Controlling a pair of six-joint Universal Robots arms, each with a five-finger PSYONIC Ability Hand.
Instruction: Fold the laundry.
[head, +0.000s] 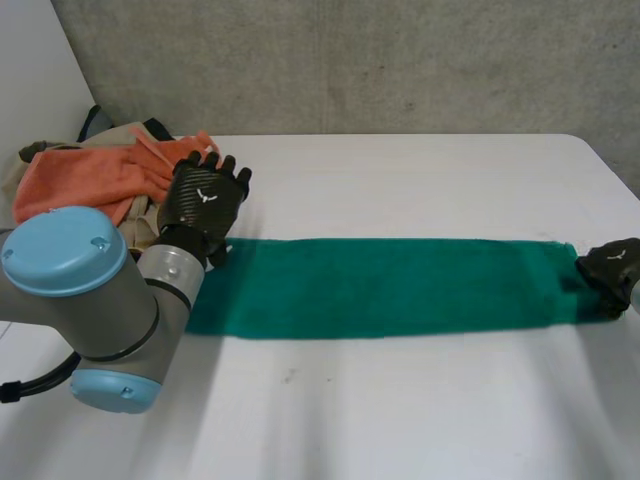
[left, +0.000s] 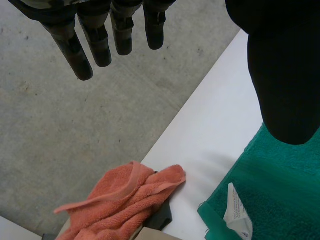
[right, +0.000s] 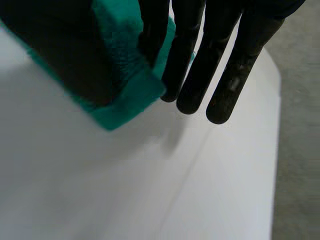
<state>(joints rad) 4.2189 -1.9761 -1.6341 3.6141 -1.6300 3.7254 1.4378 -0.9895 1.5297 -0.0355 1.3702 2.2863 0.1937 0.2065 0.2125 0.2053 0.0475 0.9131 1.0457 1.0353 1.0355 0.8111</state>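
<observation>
**Two ends to bring together on one long green strip**

The green towel (head: 380, 285) lies flat on the white counter (head: 400, 410) as a long narrow band. It runs from just in front of the left arm to near the counter's right edge. It looks already doubled lengthwise, so I judge the fold now due to be end to end.

The right robot hand (head: 610, 268) is at the band's right end. Its wrist view shows the corner of the cloth pinched between the thumb (right: 75, 55) and the nearest of its fingers (right: 152, 30). The other fingers are straight and off the cloth.

The left robot hand (head: 205, 205) hovers over the band's far left corner with fingers (left: 100, 47) straight and the thumb held apart, gripping nothing. Below it, the wrist view shows the towel's left end with a white label (left: 237, 212) lying on it by the edge. An orange towel (head: 85, 180) sits crumpled in a pile just beside that end, with bare counter between the two.

This is terry cloth and should be soft, limp and light, with a nap that drags on the counter instead of sliding. It will likely sag between any two holds, and the stacked layers may creep apart. The sound place to take it is at the corners of a short end, pinching every layer. One corner alone would probably let the other droop and skew the fold.
</observation>
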